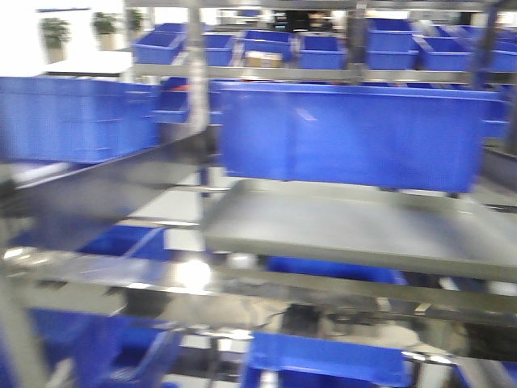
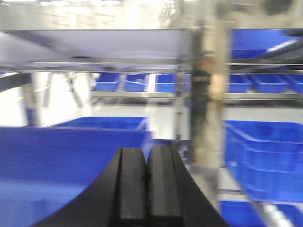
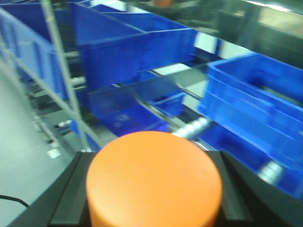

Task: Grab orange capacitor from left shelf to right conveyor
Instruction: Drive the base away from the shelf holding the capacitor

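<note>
The orange capacitor (image 3: 154, 179) fills the bottom of the right wrist view, its round end facing the camera, and my right gripper (image 3: 154, 189) is shut on it with a black finger (image 3: 71, 194) on each side. My left gripper (image 2: 146, 177) is shut with its two black pads pressed together and nothing between them. The left shelf (image 1: 355, 222) shows in the front view as a shallow grey tray on shiny steel rails, with a large blue bin (image 1: 355, 133) behind it. The right conveyor is out of view. Neither gripper appears in the front view.
Blue bins (image 3: 118, 52) on steel racks stand ahead of the right gripper, with a roller rail (image 3: 194, 127) between them. A vertical steel post (image 2: 208, 94) rises just right of the left gripper. More blue bins (image 1: 73, 117) sit left on the rack. All views are motion-blurred.
</note>
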